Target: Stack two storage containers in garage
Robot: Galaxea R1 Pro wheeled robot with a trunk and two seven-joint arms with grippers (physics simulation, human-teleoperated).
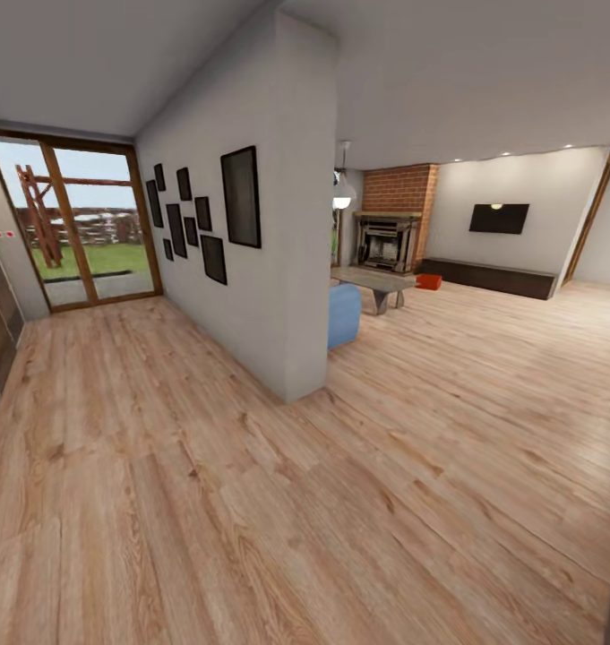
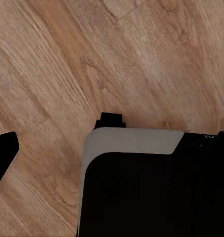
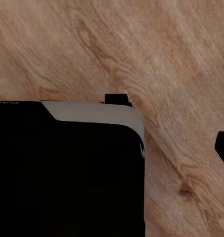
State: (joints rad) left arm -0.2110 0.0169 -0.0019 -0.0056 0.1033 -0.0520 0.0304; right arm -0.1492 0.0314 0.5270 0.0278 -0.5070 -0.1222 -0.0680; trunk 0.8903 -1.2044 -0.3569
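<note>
Across the lower part of the head view runs a light wood plank floor [image 1: 251, 502], glossy and bare. A white dividing wall [image 1: 278, 224] juts toward the camera at about 12 o'clock, its left face hung with a cluster of dark picture frames [image 1: 240, 197]. At about 10 o'clock a wood-framed glass door [image 1: 81, 224] closes a hallway and shows grass and a fence outside.

Past the wall's end, at about 1 o'clock, lies the living room [image 1: 484, 296]. A brick fireplace [image 1: 390, 228] stands at its far side, with a white globe lamp [image 1: 343, 195] hanging just left of it. A black TV [image 1: 499, 218] is mounted on the back wall over a long dark low cabinet [image 1: 488, 276]. A blue sofa [image 1: 344, 313] peeks out from behind the wall's end, and a low grey desk [image 1: 376, 285] stands just beyond it.

1 storage container [image 1: 428, 281], small and orange-red at this range, sits on the wood floor between the grey desk and the left end of the cabinet, below and right of the fireplace. It is too far off to tell its details.

Both wrist views look down on wood planks, with the robot's black and grey body [image 2: 141, 187] covering much of each. Whether the left or right pincer is open or closed cannot be told, nor whether either grips anything.
</note>
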